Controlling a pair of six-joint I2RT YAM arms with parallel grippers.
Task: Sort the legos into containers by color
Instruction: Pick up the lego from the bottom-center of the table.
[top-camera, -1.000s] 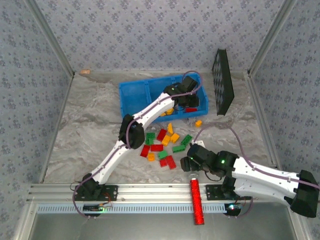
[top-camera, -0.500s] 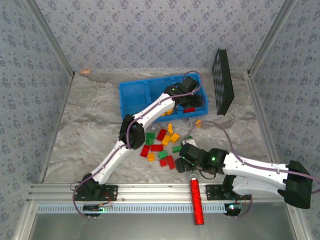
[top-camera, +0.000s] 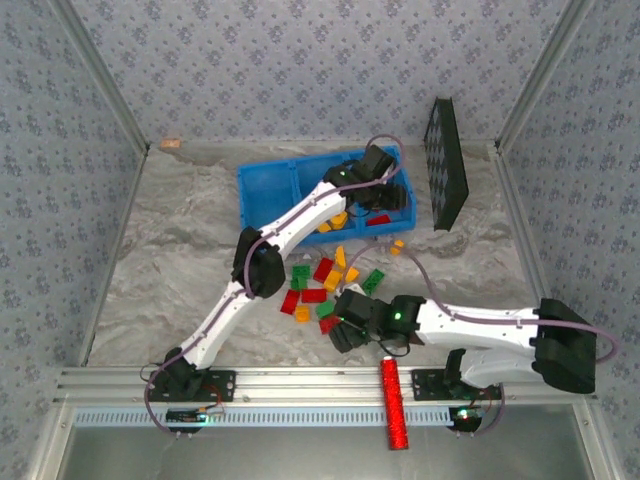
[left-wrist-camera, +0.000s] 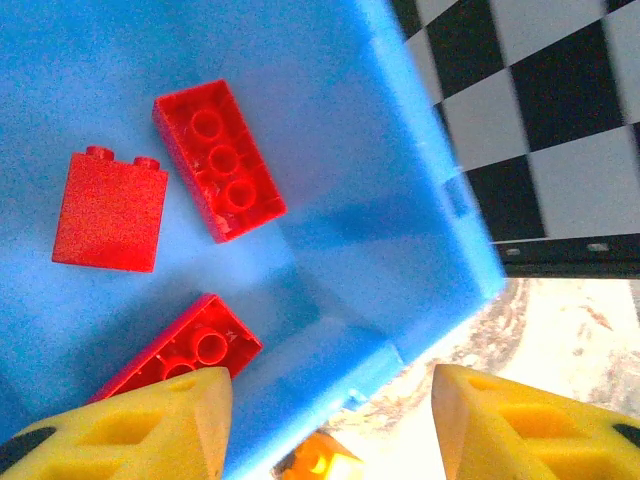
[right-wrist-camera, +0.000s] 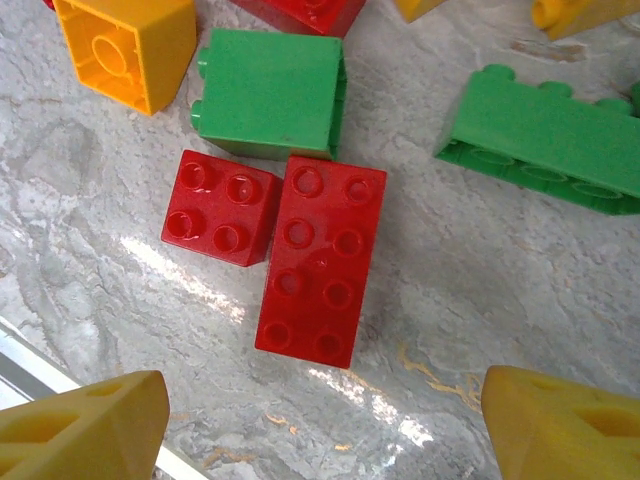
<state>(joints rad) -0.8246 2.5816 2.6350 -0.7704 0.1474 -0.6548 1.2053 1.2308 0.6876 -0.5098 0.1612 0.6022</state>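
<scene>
The legos lie in a loose pile (top-camera: 330, 283) of red, green and orange bricks in front of the blue tray (top-camera: 270, 190). My left gripper (top-camera: 377, 192) hangs open over the tray's right container, where three red bricks (left-wrist-camera: 220, 160) lie; nothing sits between its yellow fingers (left-wrist-camera: 130, 430). My right gripper (top-camera: 345, 325) is open at the near edge of the pile, directly over a red eight-stud brick (right-wrist-camera: 322, 260). A red four-stud brick (right-wrist-camera: 218, 208) touches that brick's side. A green brick (right-wrist-camera: 270, 93) lies just beyond both.
A black-and-white checkered board (top-camera: 445, 165) stands at the back wall beside the tray. A red glittery cylinder (top-camera: 394, 405) lies on the front rail. A tan block (top-camera: 171, 144) sits at the far left corner. One orange brick (top-camera: 397, 246) lies apart, right of the pile.
The left gripper has opened over the right container. The right arm has swung left, bringing its gripper over the near red bricks of the pile.
</scene>
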